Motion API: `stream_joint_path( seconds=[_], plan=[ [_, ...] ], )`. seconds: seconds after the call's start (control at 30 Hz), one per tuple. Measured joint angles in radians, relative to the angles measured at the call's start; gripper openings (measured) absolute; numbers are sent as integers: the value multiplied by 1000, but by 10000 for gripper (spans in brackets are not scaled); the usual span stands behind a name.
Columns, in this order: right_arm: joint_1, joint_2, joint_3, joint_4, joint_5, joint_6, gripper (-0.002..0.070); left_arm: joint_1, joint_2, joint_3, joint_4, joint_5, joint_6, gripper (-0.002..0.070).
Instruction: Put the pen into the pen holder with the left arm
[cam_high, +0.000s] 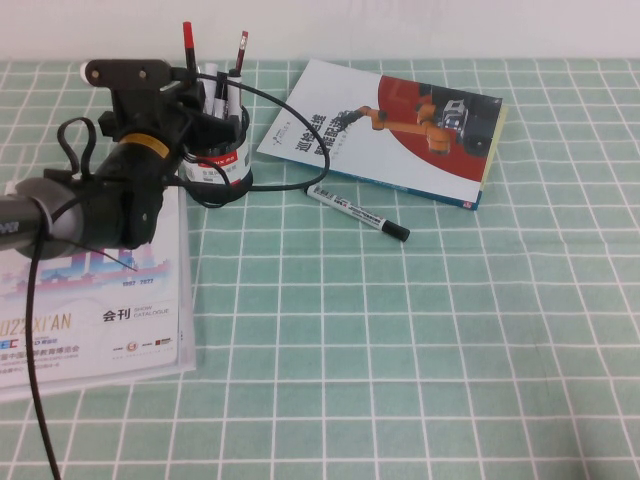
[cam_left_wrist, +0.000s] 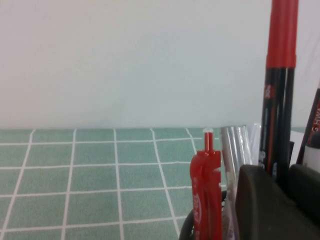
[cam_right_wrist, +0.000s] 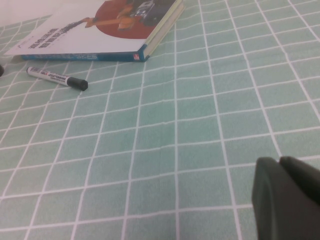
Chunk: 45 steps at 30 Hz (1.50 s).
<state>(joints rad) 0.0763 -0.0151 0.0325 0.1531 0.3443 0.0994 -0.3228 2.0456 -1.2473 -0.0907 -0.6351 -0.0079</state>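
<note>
A: Where is the left gripper, and what does it hold?

B: It stands over the black mesh pen holder at the far left of the green checked tablecloth. Its fingers clasp the red pen, which stands upright with its lower end among the other pens in the cup.

A: And the right gripper?

B: It hovers low above bare cloth, its dark fingers pressed together on nothing.

A: What surrounds the holder?

B: A white marker with black cap lies just right of it, near a robot-cover book; a catalogue lies beneath the left arm.
</note>
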Motion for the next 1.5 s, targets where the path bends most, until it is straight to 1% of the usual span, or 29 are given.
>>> stream_joint_path(
  seconds=[0.1,0.17,0.2,0.3,0.4,0.5,0.57,0.63,0.67,0.73,0.77,0.8,0.87,1.0,1.23,1.4,1.5],
  plan=[
    [0,0,0,0,0,0,-20,0,0,0,-1,0,1,115],
    [0,0,0,0,0,0,-20,0,-2,0,-2,0,1,180],
    [0,0,0,0,0,0,-20,0,-7,0,-2,4,1,230],
    [0,0,0,0,0,0,-20,2,-30,0,-2,24,1,329],
    [0,0,0,0,0,0,-20,2,-74,11,-2,53,1,372],
    [0,0,0,0,0,0,-20,2,-140,44,-2,80,8,382],
    [0,0,0,0,0,0,-20,2,-199,70,-2,115,14,365],
    [0,0,0,0,0,0,-20,2,-278,99,-2,176,20,310],
    [0,0,0,0,0,0,-20,2,-322,116,5,210,25,260],
    [0,0,0,0,0,0,-20,2,-402,151,34,271,38,134],
    [0,0,0,0,0,0,-20,2,-448,168,53,302,49,88],
    [0,0,0,0,0,0,-20,2,-494,187,68,327,56,57],
    [0,0,0,0,0,0,-20,2,-577,222,85,351,60,27],
    [0,0,0,0,0,0,-20,2,-752,298,96,392,62,6],
    [0,0,0,0,0,0,-20,2,-1016,434,98,518,53,1],
    [0,0,0,0,0,0,-20,2,-1166,551,100,648,8,0],
    [0,0,0,0,0,0,-20,2,-1215,592,102,735,8,0]
  ],
)
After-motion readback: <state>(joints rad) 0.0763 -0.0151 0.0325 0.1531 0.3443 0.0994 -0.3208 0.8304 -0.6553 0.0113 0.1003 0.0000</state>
